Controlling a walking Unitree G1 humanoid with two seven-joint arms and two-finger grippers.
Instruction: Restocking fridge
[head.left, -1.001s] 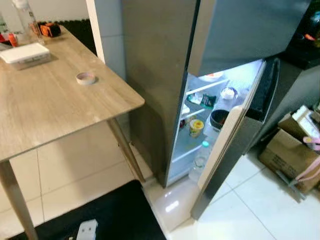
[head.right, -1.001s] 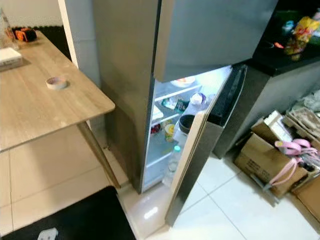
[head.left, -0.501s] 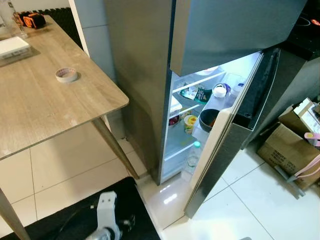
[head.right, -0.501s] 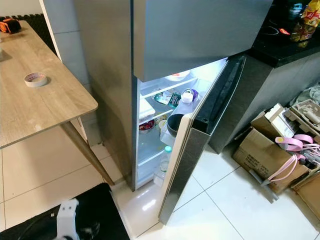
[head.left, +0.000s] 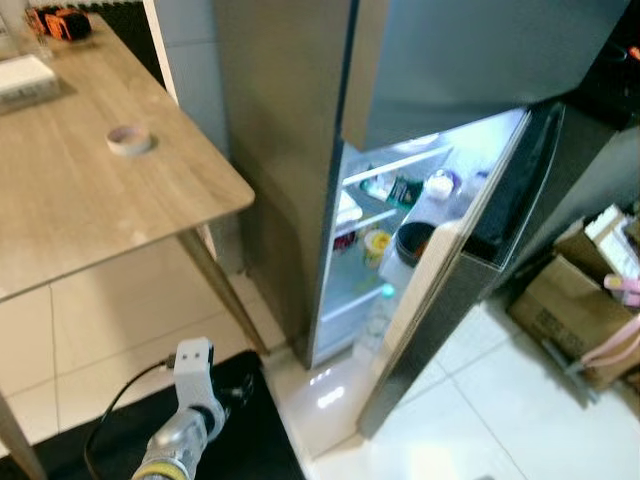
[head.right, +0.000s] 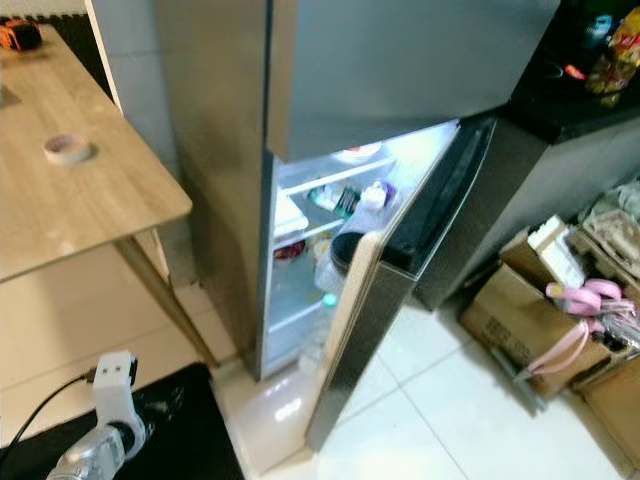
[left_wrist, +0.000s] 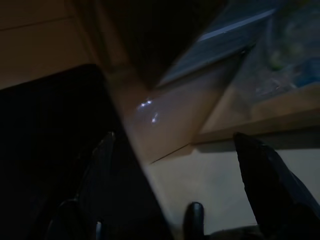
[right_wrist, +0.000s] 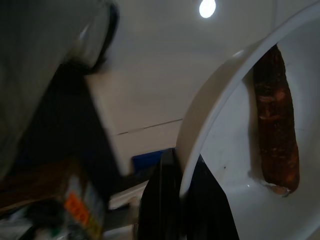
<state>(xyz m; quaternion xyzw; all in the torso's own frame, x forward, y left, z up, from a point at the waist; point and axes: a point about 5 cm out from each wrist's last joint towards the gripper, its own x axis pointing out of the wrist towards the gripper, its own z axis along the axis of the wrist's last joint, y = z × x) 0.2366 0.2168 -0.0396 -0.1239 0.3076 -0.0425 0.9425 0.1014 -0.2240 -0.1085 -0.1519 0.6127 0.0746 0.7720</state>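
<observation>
The grey fridge (head.left: 290, 150) stands ahead with its lower door (head.left: 425, 300) swung open and its inside lit. On its shelves are a black pot (head.left: 412, 240), a yellow-lidded cup (head.left: 376, 241) and a green-capped bottle (head.left: 385, 293). My left arm (head.left: 190, 395) reaches forward low over the black mat, short of the fridge. My left gripper (left_wrist: 175, 160) is open, its fingers (left_wrist: 262, 170) wide apart above the floor by the fridge's foot. My right gripper (right_wrist: 182, 170) is shut on the rim of a white bowl (right_wrist: 225, 135), which holds a reddish-brown piece of food (right_wrist: 275, 115).
A wooden table (head.left: 90, 210) with a roll of tape (head.left: 128, 139) stands to the left, one leg close to the fridge. Cardboard boxes (head.left: 565, 310) with pink cord sit on the floor at right. A black mat (head.left: 90, 440) lies under my left arm.
The camera has swung and drawn closer to the fridge. My left arm has risen further into view from the bottom edge. The fridge door stands as before.
</observation>
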